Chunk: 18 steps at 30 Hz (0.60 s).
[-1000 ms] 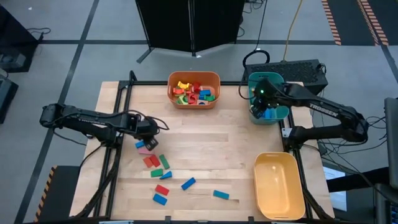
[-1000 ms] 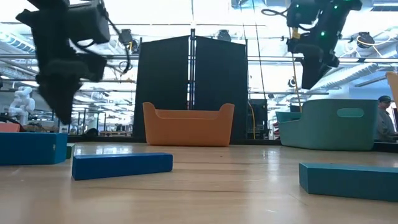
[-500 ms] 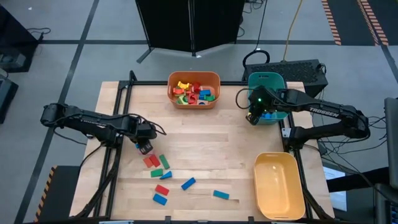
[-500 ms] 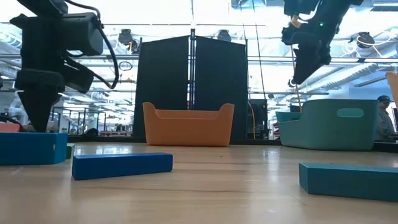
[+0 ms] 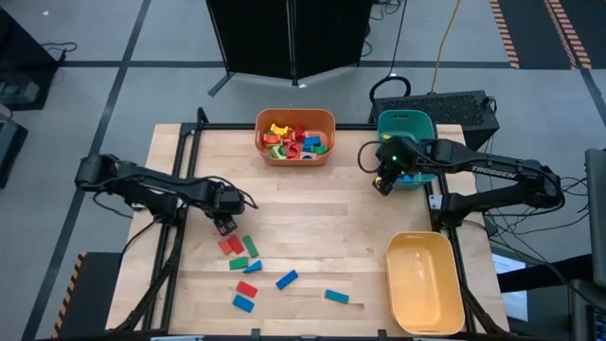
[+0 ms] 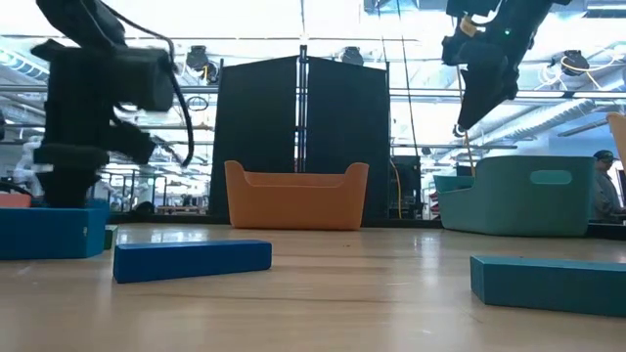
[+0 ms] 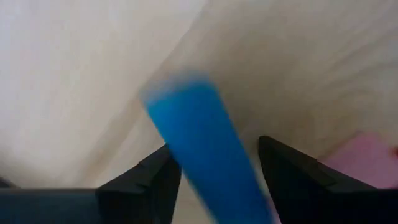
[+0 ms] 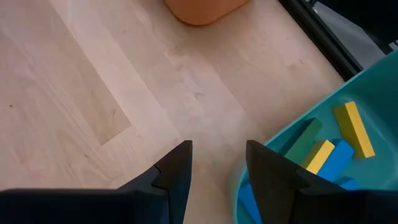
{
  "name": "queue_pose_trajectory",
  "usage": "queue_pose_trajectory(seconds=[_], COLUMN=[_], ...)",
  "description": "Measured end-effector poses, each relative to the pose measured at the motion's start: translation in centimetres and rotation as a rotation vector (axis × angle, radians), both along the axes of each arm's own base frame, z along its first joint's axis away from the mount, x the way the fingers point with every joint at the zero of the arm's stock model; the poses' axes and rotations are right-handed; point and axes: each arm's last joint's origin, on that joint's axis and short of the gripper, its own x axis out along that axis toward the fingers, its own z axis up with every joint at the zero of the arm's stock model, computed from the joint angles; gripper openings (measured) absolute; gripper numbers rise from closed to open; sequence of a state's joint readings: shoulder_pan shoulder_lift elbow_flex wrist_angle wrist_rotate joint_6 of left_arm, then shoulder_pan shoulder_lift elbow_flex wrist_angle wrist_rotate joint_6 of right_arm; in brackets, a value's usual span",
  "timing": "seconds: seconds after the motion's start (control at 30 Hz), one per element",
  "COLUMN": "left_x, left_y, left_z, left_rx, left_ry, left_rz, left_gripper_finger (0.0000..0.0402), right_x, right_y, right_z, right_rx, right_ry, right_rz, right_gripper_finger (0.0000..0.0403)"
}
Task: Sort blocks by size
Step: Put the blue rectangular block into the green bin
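A loose group of blocks (image 5: 248,268), red, green and blue, is seen on the bare wood near the left front of the table, about ten in all, and these are judged to be the unsorted remainder. One blue block (image 7: 199,149) is framed between the fingers of the left gripper (image 5: 224,225), which is held low at the upper edge of that group; whether that block is clamped or lies free cannot be told. A mixed heap of short coloured pieces is held in the orange bin (image 5: 294,114) at the far middle, and several longer yellow, green and blue pieces are seen in the teal bin (image 5: 405,117) at the far right. Nothing is seen in the yellow bin (image 5: 393,275) at the near right. The sorting is therefore judged well advanced but unfinished. The right gripper (image 5: 381,186) is held just beside the teal bin, over bare wood, its fingers parted and nothing between them. The word TROSSEN is read on the right arm (image 5: 492,170); no other writing can be made out
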<state>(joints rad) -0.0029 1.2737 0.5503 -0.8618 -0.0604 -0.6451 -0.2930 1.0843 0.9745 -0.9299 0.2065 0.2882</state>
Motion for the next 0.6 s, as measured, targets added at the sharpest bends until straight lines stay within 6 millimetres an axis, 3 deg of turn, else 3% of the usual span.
queue_pose_trajectory(seconds=[0.33, 0.6], left_x=[0.44, 0.86], left_y=[0.02, 0.11], left_z=[-0.4, -0.46], left_rx=[0.011, 0.045], left_ry=[0.003, -0.043], left_rz=[0.001, -0.001], left_gripper_finger=[0.0213, 0.0178], right_x=[0.27, 0.47], right_y=[0.44, 0.42], right_z=[0.06, 0.17], right_rx=[0.001, -0.007], right_ry=[-0.018, -0.039], right_rz=[0.012, 0.013], right_gripper_finger=[0.0139, 0.0139])
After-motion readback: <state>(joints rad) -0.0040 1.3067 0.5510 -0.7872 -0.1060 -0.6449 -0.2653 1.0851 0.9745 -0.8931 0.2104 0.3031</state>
